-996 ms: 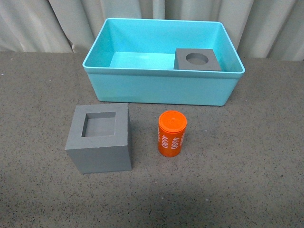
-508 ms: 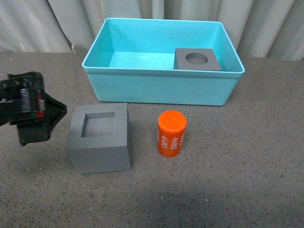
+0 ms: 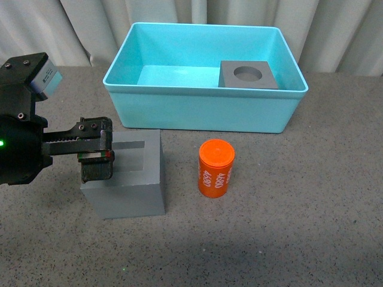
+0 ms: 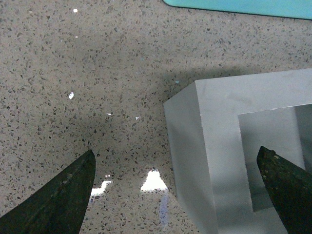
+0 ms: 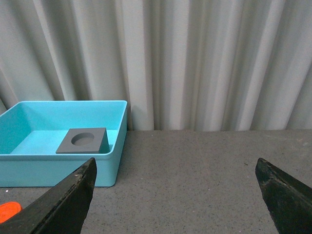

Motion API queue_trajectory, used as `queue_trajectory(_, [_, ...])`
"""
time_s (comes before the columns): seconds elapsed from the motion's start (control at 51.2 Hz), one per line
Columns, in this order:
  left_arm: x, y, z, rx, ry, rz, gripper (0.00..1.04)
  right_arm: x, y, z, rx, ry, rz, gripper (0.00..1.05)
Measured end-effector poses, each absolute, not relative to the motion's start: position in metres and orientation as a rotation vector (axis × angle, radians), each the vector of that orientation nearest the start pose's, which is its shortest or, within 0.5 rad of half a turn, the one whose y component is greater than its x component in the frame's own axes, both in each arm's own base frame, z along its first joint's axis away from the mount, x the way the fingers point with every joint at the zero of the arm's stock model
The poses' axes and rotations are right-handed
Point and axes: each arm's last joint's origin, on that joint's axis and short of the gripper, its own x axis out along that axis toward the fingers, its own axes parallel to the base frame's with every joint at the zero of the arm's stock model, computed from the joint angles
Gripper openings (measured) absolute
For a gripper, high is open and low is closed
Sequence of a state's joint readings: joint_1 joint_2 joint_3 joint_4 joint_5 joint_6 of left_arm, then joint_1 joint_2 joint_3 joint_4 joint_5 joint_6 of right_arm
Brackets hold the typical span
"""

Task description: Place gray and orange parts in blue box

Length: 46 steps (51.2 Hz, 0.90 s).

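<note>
A gray cube with a square recess (image 3: 131, 182) stands on the table in front of the blue box (image 3: 203, 112). An orange cylinder printed "4680" (image 3: 216, 168) stands upright to its right. A second gray cube, with a round recess (image 3: 249, 75), lies inside the box at its right side. My left gripper (image 3: 96, 158) is open over the square-recess cube's left edge. In the left wrist view, the gripper (image 4: 175, 151) straddles the cube's (image 4: 219, 141) wall, one finger (image 4: 287, 187) over the recess and the other outside. My right gripper (image 5: 175, 161) is open and empty, off to the right of the box (image 5: 58, 168).
Gray pleated curtains (image 3: 197, 12) hang behind the box. The speckled tabletop (image 3: 311, 215) stretches in front of and to the right of the cylinder. In the right wrist view the round-recess cube (image 5: 83, 140) shows inside the box and a sliver of the orange cylinder (image 5: 7, 212) at the edge.
My left arm has come in from the left and moved right, from beside the square-recess cube to over its left edge. The cube, cylinder and box have not moved.
</note>
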<state>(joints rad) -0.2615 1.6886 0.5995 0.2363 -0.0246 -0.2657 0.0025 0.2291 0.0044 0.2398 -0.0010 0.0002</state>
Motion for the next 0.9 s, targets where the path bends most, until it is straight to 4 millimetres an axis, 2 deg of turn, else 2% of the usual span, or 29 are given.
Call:
queue_trajectory(0.059, [0.274,-0.072,0.102,-0.127,0.879,-0.104,0.96,0.112,0.000,0.169,0.000,-0.015,0.003,0.95])
queue_trajectory(0.176, [0.277,-0.073,0.101,-0.148,0.886,-0.093,0.78,0.112,0.000,0.169,0.001,-0.015,0.003,0.95])
queue_trajectory(0.274, [0.277,-0.077,0.102,-0.159,0.885,-0.089,0.56,0.112,0.000,0.169,0.000,-0.015,0.003,0.95])
queue_trajectory(0.332, [0.277,-0.078,0.102,-0.164,0.884,-0.091,0.49,0.112,0.000,0.169,0.000,-0.015,0.003,0.95])
queue_trajectory(0.43, [0.276,-0.079,0.105,-0.182,0.881,-0.092,0.30,0.112,0.000,0.169,0.000,-0.015,0.003,0.95])
queue_trajectory(0.508, [0.275,-0.078,0.108,-0.198,0.885,-0.081,0.20,0.112,0.000,0.169,0.001,-0.015,0.003,0.95])
queue_trajectory(0.645, [0.273,-0.074,0.124,-0.253,0.862,-0.063,0.17,0.112,0.000,0.169,0.000,-0.015,0.003,0.95])
queue_trajectory(0.762, [0.274,-0.075,0.155,-0.289,0.774,-0.077,0.17,0.112,0.000,0.169,0.000,-0.015,0.003,0.95])
queue_trajectory(0.84, [0.278,-0.080,0.193,-0.316,0.663,-0.113,0.17,0.112,0.000,0.169,0.001,-0.015,0.003,0.95])
queue_trajectory(0.899, [0.282,-0.083,0.209,-0.324,0.611,-0.130,0.17,0.112,0.000,0.169,0.001,-0.015,0.003,0.95])
